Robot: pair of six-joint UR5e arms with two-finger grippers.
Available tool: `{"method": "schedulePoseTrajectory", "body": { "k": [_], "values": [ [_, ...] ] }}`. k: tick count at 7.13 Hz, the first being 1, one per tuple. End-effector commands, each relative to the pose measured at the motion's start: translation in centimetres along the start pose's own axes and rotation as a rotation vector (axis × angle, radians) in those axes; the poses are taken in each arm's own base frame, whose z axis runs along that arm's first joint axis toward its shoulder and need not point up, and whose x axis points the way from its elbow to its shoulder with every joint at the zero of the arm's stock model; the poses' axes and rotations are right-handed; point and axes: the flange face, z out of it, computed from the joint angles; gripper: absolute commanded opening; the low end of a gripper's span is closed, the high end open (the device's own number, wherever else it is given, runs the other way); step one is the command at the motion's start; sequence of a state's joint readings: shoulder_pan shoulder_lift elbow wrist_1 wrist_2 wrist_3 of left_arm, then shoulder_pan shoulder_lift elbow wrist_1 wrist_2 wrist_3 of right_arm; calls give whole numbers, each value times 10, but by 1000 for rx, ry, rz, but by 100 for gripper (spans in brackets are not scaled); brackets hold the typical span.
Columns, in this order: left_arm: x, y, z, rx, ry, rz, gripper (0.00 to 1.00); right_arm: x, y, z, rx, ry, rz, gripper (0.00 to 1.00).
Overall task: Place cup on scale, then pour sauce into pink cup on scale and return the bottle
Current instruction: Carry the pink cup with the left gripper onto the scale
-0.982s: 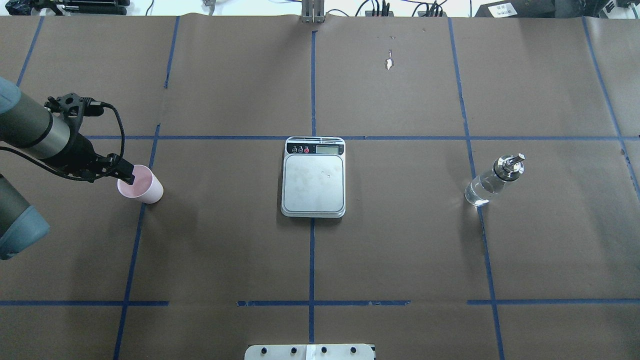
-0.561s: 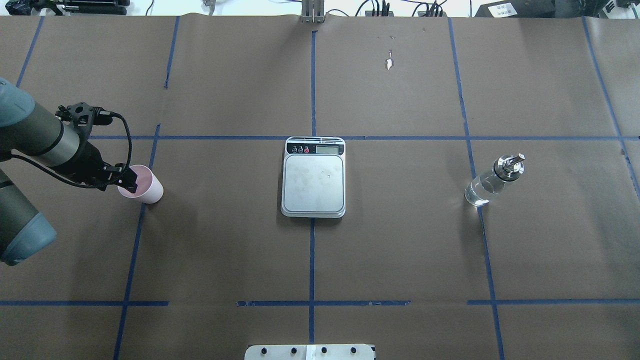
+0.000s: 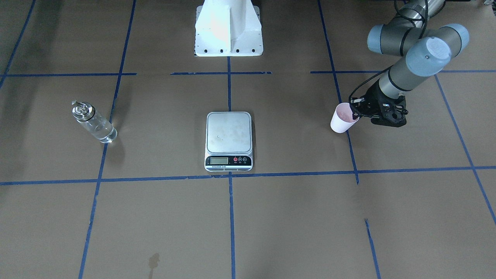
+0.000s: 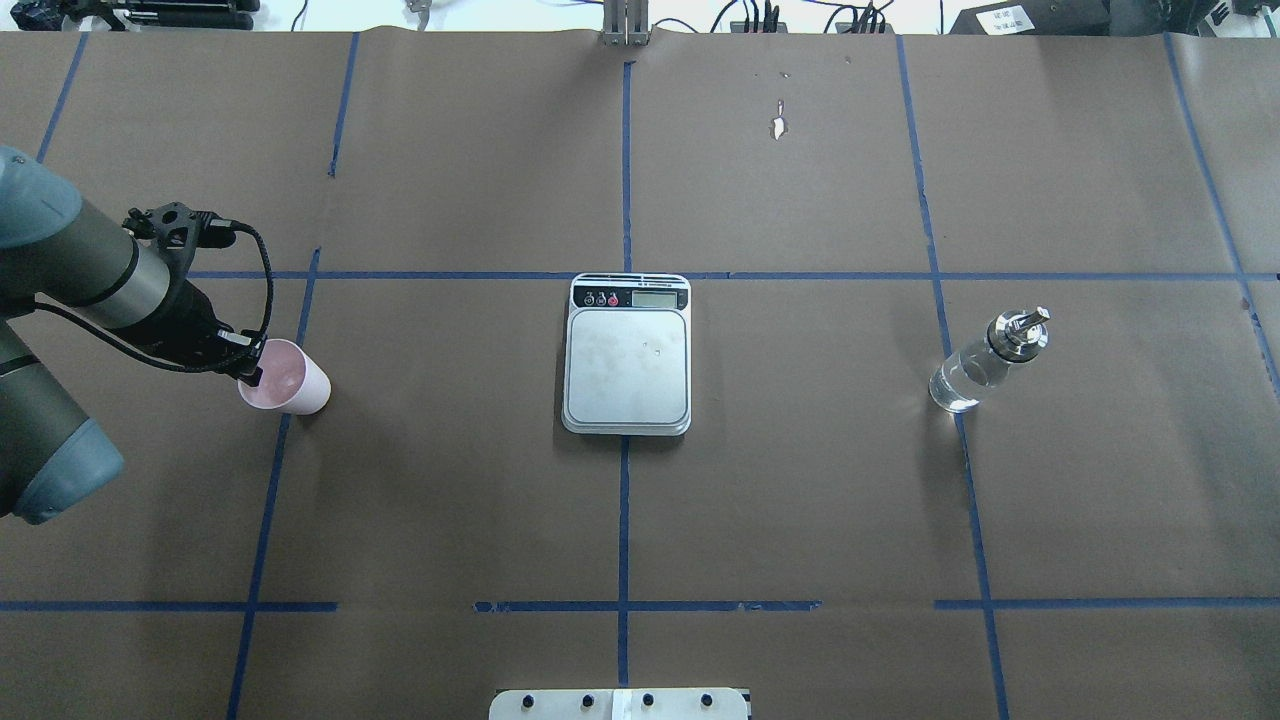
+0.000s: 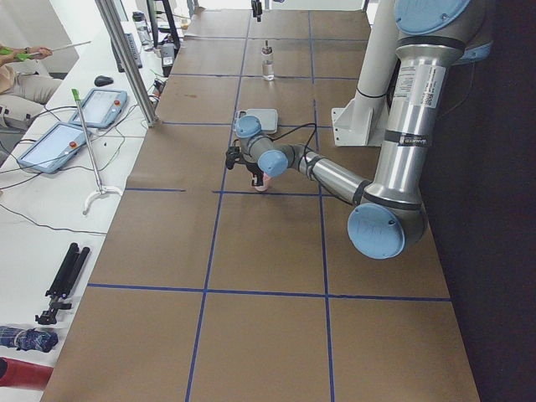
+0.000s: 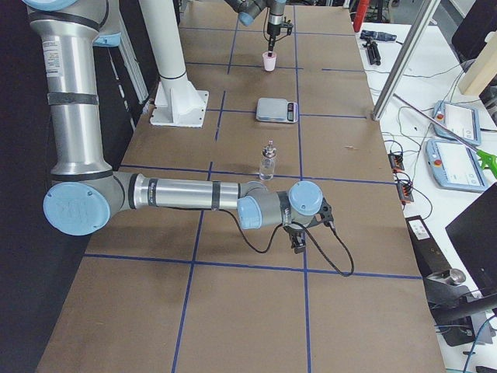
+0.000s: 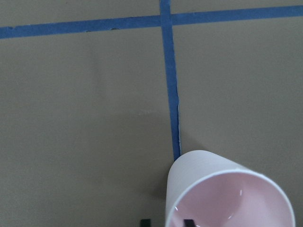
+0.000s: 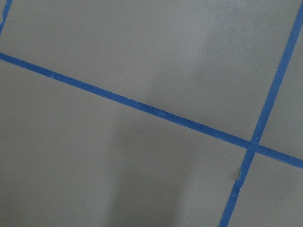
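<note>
**Inspector:** Item one, the cup. Position and axis?

**Arm:** The cup (image 4: pixel 285 377) stands on its narrow base, mouth up, long axis vertical. It sits on a blue tape line (image 4: pixel 268 500) at the left of the counter (image 4: pixel 800 500), well apart from the scale (image 4: pixel 627 355). Whether it leans slightly I cannot tell.

**Inspector:** Your jaws?

**Arm:** My left jaws are closed on the cup's wall at the rim. One fingertip (image 7: pixel 188 222) is inside, the other outside, with no gap on either side of the wall. For my right jaws I cannot tell. They hang low at the counter's right end, beyond the bottle (image 4: pixel 985 362).

**Inspector:** Remaining items?

**Arm:** The scale lies flat at centre, long axis near to far, display strip at the far end from my base. The bottle stands upright at the right, spout up, with clear sauce (image 4: pixel 955 385) in its body.

**Inspector:** Surface and room?

**Arm:** The counter is covered in brown paper with a blue tape grid. Alongside it is a white bench (image 5: pixel 42 218) with two pendants (image 5: pixel 96 107) and cables.

**Inspector:** Differences between views?

**Arm:** Only the left wrist view shows the grip; overhead, my wrist hides it. The right-end view shows my right arm (image 6: pixel 186 194), and the left-end view shows its jaws at the top edge. The right wrist view shows paper and tape alone.
</note>
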State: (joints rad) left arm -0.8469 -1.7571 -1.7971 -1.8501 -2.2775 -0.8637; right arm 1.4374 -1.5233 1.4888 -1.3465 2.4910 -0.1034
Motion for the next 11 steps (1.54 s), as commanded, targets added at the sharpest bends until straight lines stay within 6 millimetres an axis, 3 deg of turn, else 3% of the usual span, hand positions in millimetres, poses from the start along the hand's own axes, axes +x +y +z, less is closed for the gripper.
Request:
{"method": "schedulePoseTrajectory", "body": {
  "k": [1, 2, 3, 4, 5, 6, 7, 9, 11],
  "values": [
    [86, -20, -69, 30, 125, -84, 0, -2, -1, -2, 4, -3, -3, 100],
    [139, -31, -86, 40, 171, -157, 0, -2, -1, -2, 4, -3, -3, 100],
    [193, -14, -68, 15, 189, -203, 0, -3, -2, -2, 6, -3, -6, 100],
    [238, -11, -57, 83, 172, -221, 0, -4, -3, -3, 7, -3, -7, 100],
    [263, -19, -40, 104, 147, -232, 0, -4, -3, -3, 8, -3, -8, 100],
    [296, -42, -22, 141, 76, -256, 0, -5, -3, -3, 9, -4, -9, 100],
    [313, -46, -5, 135, 44, -260, 0, -5, -2, -3, 14, -3, -15, 100],
    [325, -37, 17, 129, 22, -247, 0, -3, -2, -2, 16, -3, -19, 100],
    [332, -34, 19, 123, 24, -243, 0, -2, -2, -1, 14, -3, -17, 100]
  ]
}}
